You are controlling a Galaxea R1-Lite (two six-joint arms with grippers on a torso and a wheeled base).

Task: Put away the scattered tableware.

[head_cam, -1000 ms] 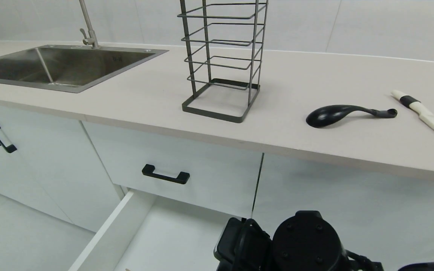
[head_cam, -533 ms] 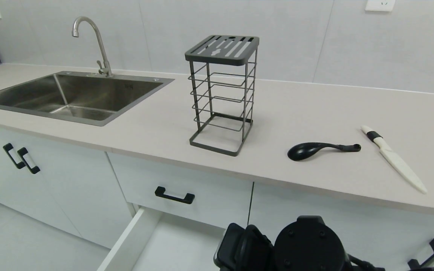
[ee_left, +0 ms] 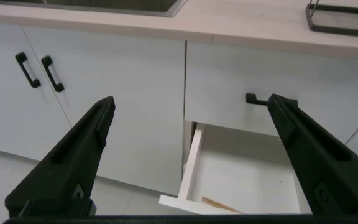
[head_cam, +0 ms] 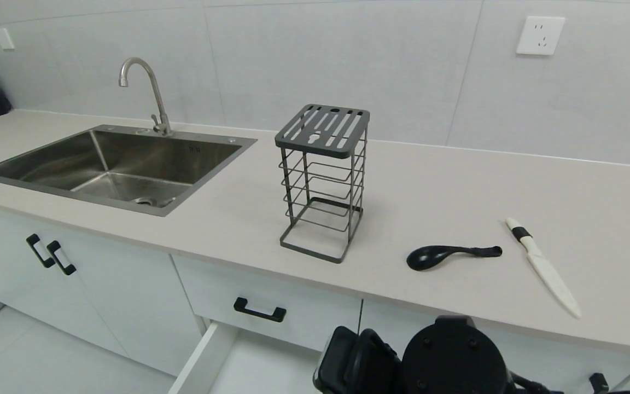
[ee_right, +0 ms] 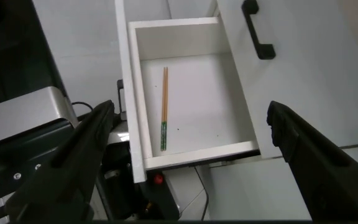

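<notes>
My left hand [ee_left: 191, 104] and right hand [ee_right: 190, 107] both gape wide, holding nothing. A glossy black spoon [head_cam: 451, 254] and a white knife with a black-banded handle [head_cam: 542, 266] lie apart near the front edge of the pale surface [head_cam: 457, 186], right of the dark wire rack [head_cam: 323, 183]. Wooden chopsticks [ee_right: 164, 109] lie in the open white drawer [ee_right: 210, 99].

A sink [head_cam: 129, 156] sits at the left of the countertop [head_cam: 457, 191], a rack [head_cam: 321, 180] stands mid-counter, a spoon [head_cam: 446, 255] lies to its right with a knife [head_cam: 542, 266] beyond, and chopsticks [ee_right: 165, 109] lie in the open drawer [ee_right: 204, 93] below.
</notes>
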